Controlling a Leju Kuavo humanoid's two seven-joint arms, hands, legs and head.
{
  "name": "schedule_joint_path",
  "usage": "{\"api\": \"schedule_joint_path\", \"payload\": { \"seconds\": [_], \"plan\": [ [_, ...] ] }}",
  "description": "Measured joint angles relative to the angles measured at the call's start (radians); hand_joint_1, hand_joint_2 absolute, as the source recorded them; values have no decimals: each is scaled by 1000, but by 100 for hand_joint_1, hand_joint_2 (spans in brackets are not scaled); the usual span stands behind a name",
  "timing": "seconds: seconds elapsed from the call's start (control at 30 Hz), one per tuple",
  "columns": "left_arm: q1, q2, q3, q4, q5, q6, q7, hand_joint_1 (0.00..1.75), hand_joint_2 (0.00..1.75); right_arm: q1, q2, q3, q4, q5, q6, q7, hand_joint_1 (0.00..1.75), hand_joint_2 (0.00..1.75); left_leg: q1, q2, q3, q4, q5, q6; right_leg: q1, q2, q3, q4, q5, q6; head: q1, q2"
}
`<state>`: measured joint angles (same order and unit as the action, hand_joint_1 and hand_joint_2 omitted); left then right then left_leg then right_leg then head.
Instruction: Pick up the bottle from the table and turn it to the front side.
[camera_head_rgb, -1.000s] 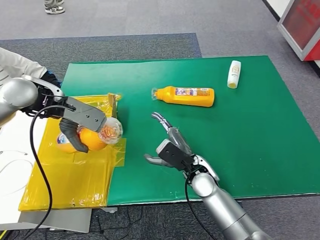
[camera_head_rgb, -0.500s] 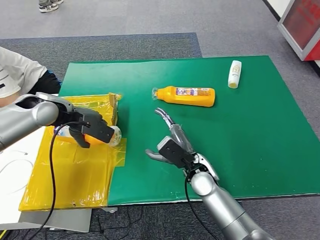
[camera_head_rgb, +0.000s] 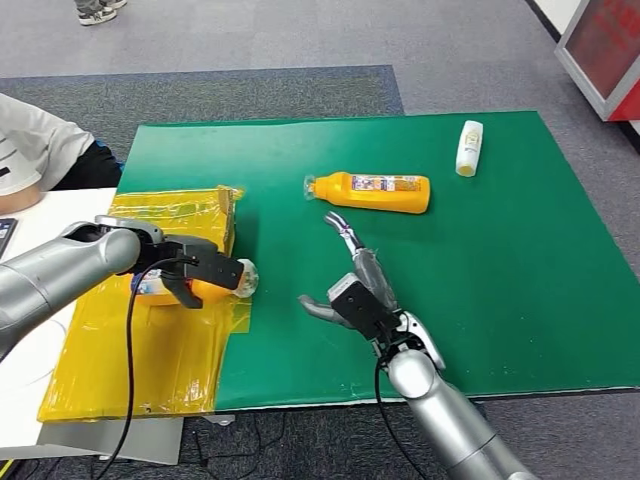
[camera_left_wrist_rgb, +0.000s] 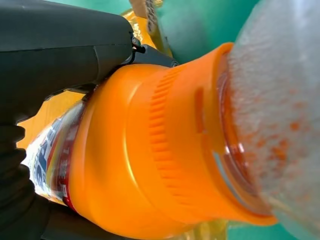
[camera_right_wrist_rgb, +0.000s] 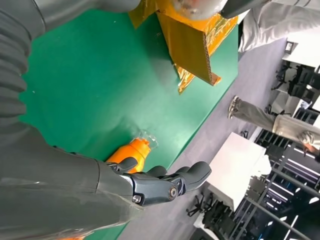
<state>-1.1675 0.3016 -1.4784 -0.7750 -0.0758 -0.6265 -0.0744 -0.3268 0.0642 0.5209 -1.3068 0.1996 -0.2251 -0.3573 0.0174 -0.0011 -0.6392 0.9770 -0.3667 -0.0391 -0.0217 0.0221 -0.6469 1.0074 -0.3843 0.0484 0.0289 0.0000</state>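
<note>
My left hand (camera_head_rgb: 192, 268) grips an orange bottle (camera_head_rgb: 200, 285) low over the yellow sheet (camera_head_rgb: 143, 350), its clear cap (camera_head_rgb: 247, 277) pointing toward the green mat. Up close in the left wrist view, the held bottle (camera_left_wrist_rgb: 151, 150) shows its orange shoulder and a printed label (camera_left_wrist_rgb: 45, 160), with dark fingers (camera_left_wrist_rgb: 68, 45) around it. A second orange bottle (camera_head_rgb: 373, 191) lies on its side further back on the mat, also seen past the right hand in the right wrist view (camera_right_wrist_rgb: 132, 150). My right hand (camera_head_rgb: 355, 290) hovers above the mat near that bottle, fingers spread, holding nothing.
A small white bottle (camera_head_rgb: 469, 147) lies at the mat's (camera_head_rgb: 490, 280) far right. A cardboard edge (camera_head_rgb: 225, 212) stands up at the yellow sheet's far corner. A person sits at the far left (camera_head_rgb: 30, 150). A red and white cabinet (camera_head_rgb: 604, 50) stands at the back right.
My left hand has lowered the gripped bottle and carried it slightly right, toward the yellow sheet's edge. My right hand has drifted a little right and further in toward the lying bottle.
</note>
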Motion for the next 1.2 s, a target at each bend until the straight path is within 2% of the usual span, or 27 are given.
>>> {"api": "schedule_joint_path", "payload": {
  "seconds": [0.13,0.17,0.2,0.27,0.3,0.33,0.57,0.77,0.9,1.0,1.1,1.2],
  "plan": [
    [35,-36,58,96,30,62,-24,175,175,26,-6,-2,-31,6,-11,6,0,175,0,0,0,0,0,0,0,0,1,0,0,0,0,0],
    [48,-42,77,115,38,80,-35,147,175,32,-9,-2,-39,8,-14,6,0,175,0,0,1,0,0,0,0,0,1,0,0,0,0,0],
    [62,-47,99,132,45,94,-46,111,175,38,-11,-2,-47,9,-15,7,0,175,0,0,1,0,0,0,0,0,1,0,0,0,0,0],
    [88,-53,141,159,53,117,-65,28,175,48,-17,-1,-62,10,-18,11,0,175,0,0,1,0,0,0,0,0,1,0,0,0,0,0],
    [101,-57,163,171,55,135,-71,12,175,53,-20,-1,-69,12,-19,14,0,175,0,0,1,0,0,0,0,0,1,0,0,0,0,0],
    [114,-61,183,181,57,158,-73,4,175,58,-23,-1,-76,15,-21,18,0,175,0,0,2,0,0,0,0,0,2,0,0,0,0,0],
    [223,-87,326,209,42,293,-87,0,175,85,-39,1,-112,39,-22,41,0,175,0,0,2,0,0,0,0,0,2,0,0,0,0,0],
    [298,-90,435,202,13,336,-124,0,175,96,-47,1,-124,47,-20,51,0,175,0,0,2,0,0,0,0,0,2,0,0,0,0,0],
    [356,-82,520,159,6,345,-195,0,175,104,-50,2,-128,50,-20,54,0,175,0,0,2,0,0,0,0,0,3,0,0,0,0,0],
    [435,-62,615,78,48,289,-308,0,175,105,-56,2,-132,45,-14,52,0,175,0,0,2,0,-1,0,0,0,3,0,0,0,0,0],
    [549,-37,748,-45,136,160,-442,0,175,106,-64,2,-138,30,-3,44,0,175,0,0,2,0,-1,0,0,1,2,0,-1,0,0,0],
    [665,-21,876,-173,186,36,-531,0,175,105,-72,2,-148,24,6,34,0,175,0,0,2,0,-2,0,0,1,2,0,-2,0,0,0]
  ]
}}
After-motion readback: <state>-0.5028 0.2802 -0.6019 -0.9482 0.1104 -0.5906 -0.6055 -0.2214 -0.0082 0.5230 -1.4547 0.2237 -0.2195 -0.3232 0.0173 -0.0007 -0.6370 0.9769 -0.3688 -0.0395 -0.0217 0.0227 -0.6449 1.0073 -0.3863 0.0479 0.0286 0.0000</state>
